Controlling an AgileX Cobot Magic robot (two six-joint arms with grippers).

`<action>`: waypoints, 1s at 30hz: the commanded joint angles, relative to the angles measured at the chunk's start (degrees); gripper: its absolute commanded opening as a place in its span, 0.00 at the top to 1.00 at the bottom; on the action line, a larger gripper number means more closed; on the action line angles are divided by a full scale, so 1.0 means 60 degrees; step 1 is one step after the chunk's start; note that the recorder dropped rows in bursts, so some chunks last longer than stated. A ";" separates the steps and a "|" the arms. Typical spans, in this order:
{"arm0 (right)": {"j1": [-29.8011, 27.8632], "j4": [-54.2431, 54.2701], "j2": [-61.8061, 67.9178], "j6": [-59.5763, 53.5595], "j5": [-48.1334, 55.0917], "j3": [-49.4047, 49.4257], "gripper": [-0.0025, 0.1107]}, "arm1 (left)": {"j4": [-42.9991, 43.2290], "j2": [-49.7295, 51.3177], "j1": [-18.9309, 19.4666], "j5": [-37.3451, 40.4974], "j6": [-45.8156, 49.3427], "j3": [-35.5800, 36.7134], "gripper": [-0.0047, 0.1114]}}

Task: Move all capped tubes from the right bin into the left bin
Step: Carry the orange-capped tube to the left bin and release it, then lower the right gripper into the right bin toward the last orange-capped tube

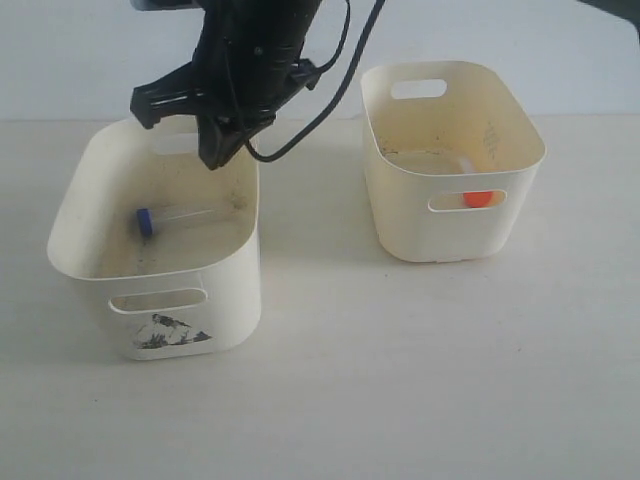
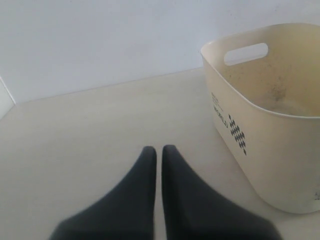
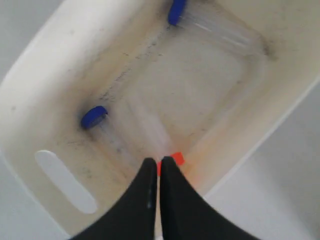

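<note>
Two blue-capped tubes (image 3: 95,116) (image 3: 176,11) lay apart on the speckled floor of the left bin (image 1: 232,290); the exterior view exposed only one. An orange cap (image 1: 478,198) showed through the near handle slot of the right bin (image 1: 450,235), while the right wrist view showed an orange patch (image 3: 172,160) just beyond the fingertips. The right gripper (image 3: 156,161), jaws pressed together and gripping nothing, pointed down into the left bin, its arm reaching across the middle. The left gripper (image 2: 156,149), jaws likewise closed and empty, was aimed across the table (image 2: 90,125) beside that bin.
</note>
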 commanded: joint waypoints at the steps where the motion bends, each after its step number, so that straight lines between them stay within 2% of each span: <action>1: -0.0058 -0.2491 -0.0300 0.1216 -0.0024 -0.0150 0.97 | -0.0035 0.0004 -0.0014 -0.0072 -0.0126 -0.0035 0.92; 6: -0.0420 -0.4224 -0.0832 0.1993 -0.0024 -0.0150 0.97 | -0.0035 0.0004 -0.0014 -0.0072 -0.0126 -0.0035 0.92; 9: -0.0873 -0.4494 -0.0964 0.2179 -0.0024 -0.0150 0.97 | -0.0035 0.0004 -0.0014 -0.0072 -0.0126 -0.0035 0.92; 15: -0.2270 -0.4669 -0.0751 0.3730 -0.0024 -0.0168 0.97 | -0.0035 0.0004 -0.0014 -0.0072 -0.0126 -0.0035 0.92; 20: -0.3110 -0.4388 -0.0062 0.3722 -0.0024 -0.0188 0.97 | -0.0035 0.0004 -0.0014 -0.0072 -0.0126 -0.0035 0.92; 30: -0.3443 -0.4627 0.1104 0.3884 -0.0024 -0.0188 0.97 | -0.0035 0.0004 -0.0014 -0.0072 -0.0126 -0.0035 0.92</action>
